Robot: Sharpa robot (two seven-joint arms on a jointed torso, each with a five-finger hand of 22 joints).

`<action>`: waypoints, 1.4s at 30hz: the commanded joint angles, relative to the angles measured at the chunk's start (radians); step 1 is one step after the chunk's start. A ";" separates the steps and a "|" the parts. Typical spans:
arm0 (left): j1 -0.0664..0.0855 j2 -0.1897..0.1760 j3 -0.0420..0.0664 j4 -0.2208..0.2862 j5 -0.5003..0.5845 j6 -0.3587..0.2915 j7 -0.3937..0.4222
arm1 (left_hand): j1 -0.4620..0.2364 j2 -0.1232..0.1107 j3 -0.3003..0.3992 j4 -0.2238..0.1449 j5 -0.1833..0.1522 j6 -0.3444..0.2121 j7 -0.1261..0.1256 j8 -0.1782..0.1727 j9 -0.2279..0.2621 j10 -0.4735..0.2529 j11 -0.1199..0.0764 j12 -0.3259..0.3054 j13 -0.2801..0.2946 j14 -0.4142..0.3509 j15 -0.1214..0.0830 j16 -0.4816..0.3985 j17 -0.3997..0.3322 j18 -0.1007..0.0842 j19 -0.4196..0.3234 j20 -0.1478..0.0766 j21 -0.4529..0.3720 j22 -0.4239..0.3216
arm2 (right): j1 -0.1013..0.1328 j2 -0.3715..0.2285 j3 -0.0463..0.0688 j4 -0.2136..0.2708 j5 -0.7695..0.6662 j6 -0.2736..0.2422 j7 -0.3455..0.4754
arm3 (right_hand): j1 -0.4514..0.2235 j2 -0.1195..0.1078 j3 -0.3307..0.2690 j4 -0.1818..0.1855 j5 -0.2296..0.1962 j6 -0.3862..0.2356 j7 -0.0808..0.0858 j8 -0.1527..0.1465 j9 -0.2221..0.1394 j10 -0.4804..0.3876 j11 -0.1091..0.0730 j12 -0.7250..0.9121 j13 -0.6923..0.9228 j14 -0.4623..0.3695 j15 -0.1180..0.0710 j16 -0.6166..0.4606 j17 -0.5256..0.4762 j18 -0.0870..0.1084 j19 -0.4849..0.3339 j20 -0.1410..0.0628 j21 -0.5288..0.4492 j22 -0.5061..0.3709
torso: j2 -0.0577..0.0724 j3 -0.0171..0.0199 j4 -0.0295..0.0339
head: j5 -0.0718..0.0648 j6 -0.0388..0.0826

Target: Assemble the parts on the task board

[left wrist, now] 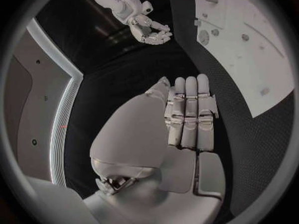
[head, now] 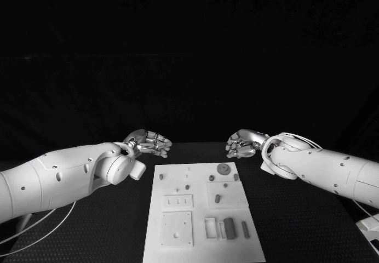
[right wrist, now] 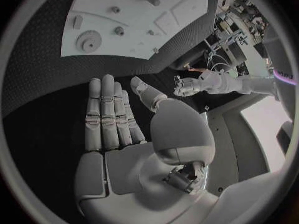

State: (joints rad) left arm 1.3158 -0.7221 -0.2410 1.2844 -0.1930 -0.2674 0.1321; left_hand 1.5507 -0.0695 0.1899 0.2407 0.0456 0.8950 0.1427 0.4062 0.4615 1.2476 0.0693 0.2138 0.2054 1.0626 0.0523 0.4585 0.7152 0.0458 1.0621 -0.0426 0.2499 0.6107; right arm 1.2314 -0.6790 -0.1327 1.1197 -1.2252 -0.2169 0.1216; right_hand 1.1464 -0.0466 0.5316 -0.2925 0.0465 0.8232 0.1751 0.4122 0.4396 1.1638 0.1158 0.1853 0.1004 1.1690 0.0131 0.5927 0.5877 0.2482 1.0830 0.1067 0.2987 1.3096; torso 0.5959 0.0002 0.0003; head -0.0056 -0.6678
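— Board [head: 202, 249] first, since it's the biggest thing going: the white task board lies on the black table [head: 300, 230], nearer the robot than either hand and between the two of them.

— And the hands?

— Both hang above the table just past the board's far corners. The left hand [head: 148, 143] is off the board's left far corner, the right hand [head: 243, 143] off the right one. The wrist views show each with flat palm, fingers straight and side by side, nothing in them. The left hand's fingers [left wrist: 190, 109] and the right hand's fingers [right wrist: 106, 117] hold no part at all.

— So has anything been assembled?

— Hard to say for certain. Closest to the right hand there's a round gear-like part [head: 224, 168] sitting on the board, with a smaller piece [head: 236, 177] just beside it. Farther from both hands, a darker block [head: 229, 226] stands among pale pieces. Whether any of them is seated where it belongs, I can't tell.

— Your guess?

— Looks like the very start, or a pause between parts. Neither hand touches a thing, so I'd judge most of the work is still ahead.
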 commanded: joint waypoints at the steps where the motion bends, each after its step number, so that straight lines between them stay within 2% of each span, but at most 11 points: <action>1: 0.001 -0.025 0.001 0.050 -0.026 -0.043 0.033 | 0.008 -0.012 -0.002 0.006 0.004 -0.003 0.006 -0.008 -0.002 -0.004 0.006 -0.010 0.001 -0.004 0.002 -0.008 0.003 0.000 -0.006 -0.001 -0.005 0.001 | -0.003 0.004 0.000 0.008 -0.198 0.011 -0.012 | 0.001 -0.009 0.006 0.000 0.004 0.005 0.001 -0.007 -0.002 0.009 -0.002 -0.007 -0.002 0.013 -0.005 0.007 0.014 0.014 0.014 -0.007 0.011 0.024 | 0.031 -0.0008 0.0075 | -0.004 -0.001; 2: 0.001 -0.036 0.001 0.069 -0.022 -0.044 0.036 | 0.014 -0.015 -0.003 0.006 0.004 -0.006 0.008 -0.011 -0.002 -0.006 0.007 -0.014 0.002 -0.006 0.003 -0.011 0.005 -0.001 -0.008 -0.001 -0.007 0.001 | -0.004 0.007 0.000 0.008 -0.218 0.011 -0.016 | 0.003 -0.010 0.006 0.000 0.004 0.006 0.001 -0.009 -0.003 0.010 -0.002 -0.010 -0.003 0.014 -0.005 0.008 0.017 0.014 0.015 -0.009 0.013 0.024 | 0.039 -0.0013 0.0104 | -0.007 0.004; 4: 0.001 -0.052 0.001 0.096 -0.022 -0.043 0.041 | 0.016 -0.018 -0.007 0.010 0.004 -0.009 0.010 -0.016 -0.003 -0.009 0.010 -0.020 0.002 -0.009 0.005 -0.016 0.007 -0.002 -0.011 0.001 -0.010 0.001 | -0.007 0.008 0.000 0.009 -0.250 0.017 -0.022 | 0.006 -0.012 0.007 -0.001 0.004 0.006 0.001 -0.011 -0.003 0.010 -0.002 -0.013 -0.004 0.015 -0.006 0.008 0.021 0.014 0.016 -0.010 0.015 0.024 | 0.046 -0.0015 0.0128 | -0.008 0.004; 6: 0.001 -0.067 0.001 0.116 -0.023 -0.049 0.045 | 0.017 -0.021 -0.011 0.015 0.004 -0.012 0.012 -0.019 -0.003 -0.011 0.012 -0.026 0.003 -0.011 0.006 -0.020 0.010 -0.003 -0.013 0.001 -0.013 0.001 | -0.010 0.012 0.000 0.008 -0.277 0.021 -0.029 | 0.005 -0.017 0.006 0.000 0.004 0.005 0.002 -0.015 -0.005 0.008 -0.001 -0.018 -0.006 0.015 -0.005 0.008 0.025 0.014 0.016 -0.010 0.017 0.024 | 0.055 -0.0006 0.0182 | -0.012 0.005; 7: 0.001 -0.074 0.001 0.125 -0.023 -0.049 0.046 | 0.018 -0.022 -0.013 0.018 0.004 -0.013 0.013 -0.021 -0.003 -0.014 0.013 -0.029 0.003 -0.013 0.007 -0.023 0.011 -0.003 -0.016 0.002 -0.015 0.001 | -0.011 0.015 0.000 0.006 -0.294 0.023 -0.033 | 0.005 -0.020 0.005 0.000 0.004 0.003 0.003 -0.018 -0.006 0.005 0.000 -0.022 -0.007 0.014 -0.004 0.007 0.027 0.014 0.015 -0.010 0.018 0.023 | 0.058 -0.0005 0.0194 | -0.013 0.002; 9: 0.002 -0.085 0.001 0.140 -0.024 -0.050 0.047 | 0.021 -0.025 -0.020 0.026 0.004 -0.015 0.014 -0.025 -0.003 -0.023 0.018 -0.040 0.003 -0.021 0.011 -0.032 0.013 -0.005 -0.023 0.005 -0.020 0.001 | -0.015 0.019 0.000 0.006 -0.326 0.031 -0.040 | 0.002 -0.026 0.004 0.000 0.004 -0.002 0.005 -0.024 -0.009 -0.001 0.003 -0.029 -0.011 0.014 -0.002 0.006 0.032 0.014 0.015 -0.010 0.020 0.023 | 0.068 -0.0002 0.0228 | -0.017 0.006; 12: 0.003 -0.097 0.001 0.162 -0.025 -0.046 0.049 | 0.027 -0.026 -0.030 0.038 0.004 -0.019 0.017 -0.032 -0.002 -0.035 0.026 -0.056 0.004 -0.029 0.016 -0.044 0.019 -0.005 -0.030 0.010 -0.028 0.001 | -0.025 0.026 0.000 0.008 -0.371 0.040 -0.050 | -0.004 -0.034 0.003 0.001 0.004 -0.005 0.007 -0.030 -0.012 -0.004 0.006 -0.037 -0.014 0.011 0.000 0.002 0.036 0.014 0.012 -0.009 0.021 0.023 | 0.083 -0.0019 0.0282 | -0.023 0.007; 19: 0.003 -0.102 0.001 0.172 -0.024 -0.047 0.052 | 0.030 -0.026 -0.045 0.047 0.004 -0.036 0.023 -0.046 -0.002 -0.068 0.044 -0.088 -0.001 -0.034 0.020 -0.057 0.029 -0.005 -0.036 0.014 -0.035 0.004 | -0.040 0.043 0.000 0.006 -0.431 0.041 -0.065 | -0.010 -0.044 0.005 0.002 0.004 -0.007 0.007 -0.039 -0.017 -0.013 0.010 -0.051 -0.021 0.008 0.004 -0.003 0.045 0.014 0.007 -0.007 0.022 0.022 | 0.106 -0.0055 0.0351 | -0.031 0.007; 24: 0.005 -0.107 0.001 0.177 -0.021 -0.050 0.053 | 0.029 -0.025 -0.050 0.047 0.004 -0.043 0.025 -0.052 -0.002 -0.076 0.048 -0.097 -0.001 -0.035 0.021 -0.063 0.034 -0.005 -0.037 0.016 -0.038 0.005 | -0.044 0.051 0.000 0.008 -0.450 0.036 -0.069 | -0.014 -0.047 0.006 0.003 0.004 -0.008 0.008 -0.042 -0.019 -0.015 0.011 -0.056 -0.023 0.008 0.005 -0.005 0.048 0.014 0.006 -0.006 0.023 0.022 | 0.123 -0.0079 0.0385 | -0.033 0.011; 36: 0.013 -0.113 0.001 0.182 -0.018 -0.053 0.053 | 0.027 -0.026 -0.055 0.048 0.004 -0.048 0.027 -0.057 -0.002 -0.082 0.052 -0.107 -0.001 -0.034 0.022 -0.068 0.040 -0.004 -0.038 0.017 -0.040 0.006 | -0.045 0.060 0.001 0.015 -0.469 0.036 -0.073 | -0.014 -0.048 0.010 0.002 0.004 -0.006 0.008 -0.045 -0.021 -0.012 0.011 -0.061 -0.025 0.009 0.005 -0.007 0.054 0.014 0.006 -0.007 0.025 0.022 | 0.140 -0.0112 0.0440 | -0.040 0.017; 42: 0.015 -0.111 0.001 0.181 -0.016 -0.052 0.052 | 0.027 -0.026 -0.056 0.048 0.004 -0.052 0.026 -0.061 -0.002 -0.084 0.054 -0.111 0.000 -0.034 0.022 -0.071 0.042 -0.004 -0.037 0.017 -0.041 0.007 | -0.045 0.067 0.001 0.011 -0.478 0.035 -0.072 | -0.015 -0.047 0.012 0.002 0.004 -0.003 0.007 -0.046 -0.022 -0.008 0.010 -0.061 -0.026 0.012 0.004 -0.007 0.058 0.014 0.008 -0.007 0.027 0.023 | 0.141 -0.0112 0.0432 | -0.044 0.011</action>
State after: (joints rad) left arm 1.3288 -0.8352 -0.2408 1.4624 -0.2105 -0.3160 0.1701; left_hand 1.5748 -0.0934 0.1414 0.2893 0.0455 0.8496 0.1662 0.3482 0.4598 1.1701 0.1216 0.1067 0.2057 1.0323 0.0751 0.3938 0.7565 0.0440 1.0289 -0.0252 0.2138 0.6167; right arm 1.1867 -0.6133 -0.1321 1.1316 -1.6758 -0.1942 0.0525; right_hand 1.1322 -0.0870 0.5371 -0.2925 0.0465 0.8196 0.1784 0.3715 0.4193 1.1524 0.1266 0.1272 0.0761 1.1753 0.0135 0.5913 0.6447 0.2485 1.0951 0.1003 0.3194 1.3096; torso 0.7355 -0.0110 0.0433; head -0.0486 -0.6539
